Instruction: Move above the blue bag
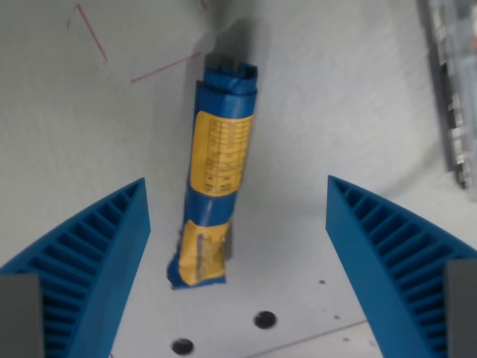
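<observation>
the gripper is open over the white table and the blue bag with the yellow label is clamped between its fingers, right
Not quite. The wrist view shows the blue bag lying free on the white table, not clamped: the gripper is open, and both blue fingers stand clear of the bag on either side. The rest holds: the bag does carry a yellow label.

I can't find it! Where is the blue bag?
In the wrist view, the blue bag lies on the white table, between the open gripper's blue fingers, nearer the left one.
</observation>
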`<state>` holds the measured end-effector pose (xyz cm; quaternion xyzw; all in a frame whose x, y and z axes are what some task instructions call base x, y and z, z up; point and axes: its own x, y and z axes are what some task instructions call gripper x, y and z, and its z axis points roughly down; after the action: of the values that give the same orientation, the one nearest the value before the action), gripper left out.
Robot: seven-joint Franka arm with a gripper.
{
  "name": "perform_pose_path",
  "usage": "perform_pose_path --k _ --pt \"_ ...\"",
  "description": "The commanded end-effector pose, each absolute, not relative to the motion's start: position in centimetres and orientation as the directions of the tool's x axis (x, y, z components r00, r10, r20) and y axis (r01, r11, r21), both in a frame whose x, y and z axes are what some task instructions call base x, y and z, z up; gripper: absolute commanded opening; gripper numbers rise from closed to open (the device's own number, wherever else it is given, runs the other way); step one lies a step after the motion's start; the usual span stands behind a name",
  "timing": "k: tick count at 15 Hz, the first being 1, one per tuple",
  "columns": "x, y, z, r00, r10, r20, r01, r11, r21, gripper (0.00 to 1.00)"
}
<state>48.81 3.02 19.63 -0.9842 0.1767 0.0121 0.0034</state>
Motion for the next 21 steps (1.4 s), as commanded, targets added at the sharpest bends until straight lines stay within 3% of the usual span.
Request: perform_pose_path --k 1,11,21 --pt "48.2 3.7 18.7 0.865 -0.499 0.063 -0.498 -0.867 -0.029 1.0" --pt "47.1 5.0 16.2 0.849 -0.524 0.069 -0.523 -0.852 -0.033 1.0" --pt "46.6 5.4 15.5 0.864 -0.499 0.069 -0.499 -0.866 -0.029 1.0"
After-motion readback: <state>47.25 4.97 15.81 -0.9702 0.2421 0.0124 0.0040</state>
